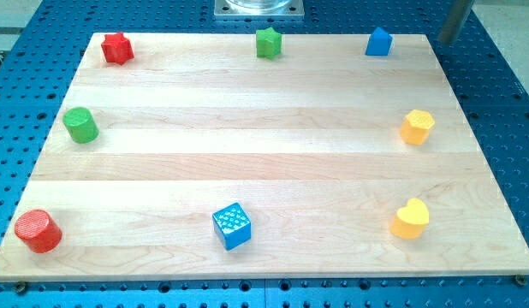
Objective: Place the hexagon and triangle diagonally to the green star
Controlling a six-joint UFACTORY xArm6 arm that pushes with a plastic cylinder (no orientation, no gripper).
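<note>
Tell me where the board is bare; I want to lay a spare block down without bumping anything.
The whole middle is free, ringed by the green star, yellow hexagon, blue cube and green cylinder. Nowhere is crowded; blocks only line the edges. My tip is visible at the rod's lower end, top right.

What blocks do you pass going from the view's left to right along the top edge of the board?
red star → green star → blue block. My tip shows as the lower end of a grey rod that enters at the view's top right, off the board.
</note>
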